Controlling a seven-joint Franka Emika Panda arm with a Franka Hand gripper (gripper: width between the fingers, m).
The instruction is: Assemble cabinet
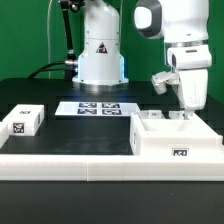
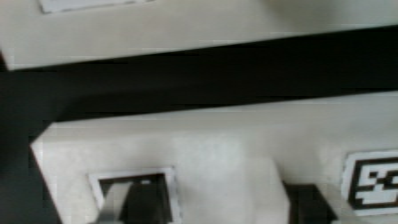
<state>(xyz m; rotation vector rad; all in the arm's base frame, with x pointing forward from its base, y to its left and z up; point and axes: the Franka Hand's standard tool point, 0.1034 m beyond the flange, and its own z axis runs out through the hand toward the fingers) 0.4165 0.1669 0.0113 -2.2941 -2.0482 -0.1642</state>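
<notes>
The cabinet (image 1: 176, 140), a large white hollow box with a small tag on its front, stands at the exterior view's right. My gripper (image 1: 186, 108) hangs right over its back part, fingertips below its top edge. In the wrist view the gripper (image 2: 222, 200) is about half open and closing: its two dark fingers (image 2: 135, 198) stand apart with the cabinet's white surface (image 2: 214, 140) showing between them. A tag (image 2: 374, 185) on the cabinet shows beside one finger. Whether the fingers touch the cabinet I cannot tell.
A small white tagged block (image 1: 24, 121) lies at the exterior view's left. The marker board (image 1: 96, 108) lies mid-table in front of the robot base (image 1: 100, 60). A low white ledge (image 1: 70, 162) runs along the table's front.
</notes>
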